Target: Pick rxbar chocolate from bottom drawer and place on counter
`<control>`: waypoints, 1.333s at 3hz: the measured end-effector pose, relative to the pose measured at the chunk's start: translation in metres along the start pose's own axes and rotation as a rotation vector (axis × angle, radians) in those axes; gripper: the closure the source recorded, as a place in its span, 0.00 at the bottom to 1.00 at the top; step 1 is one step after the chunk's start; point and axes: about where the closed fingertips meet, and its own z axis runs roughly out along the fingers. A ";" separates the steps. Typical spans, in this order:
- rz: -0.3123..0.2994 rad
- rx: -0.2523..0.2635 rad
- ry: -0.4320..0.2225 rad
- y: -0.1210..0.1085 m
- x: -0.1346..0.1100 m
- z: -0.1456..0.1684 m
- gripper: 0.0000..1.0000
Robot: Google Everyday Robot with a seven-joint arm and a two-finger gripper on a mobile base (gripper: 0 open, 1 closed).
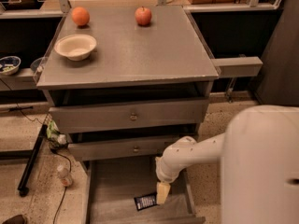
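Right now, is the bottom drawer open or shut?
Open: the bottom drawer is pulled out, the rxbar chocolate lying on its floor, the pincer beside it.
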 end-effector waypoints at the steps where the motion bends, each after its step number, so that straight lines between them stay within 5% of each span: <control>1: -0.016 -0.016 0.015 0.001 0.001 0.024 0.00; 4: -0.051 -0.015 0.049 -0.005 0.015 0.103 0.00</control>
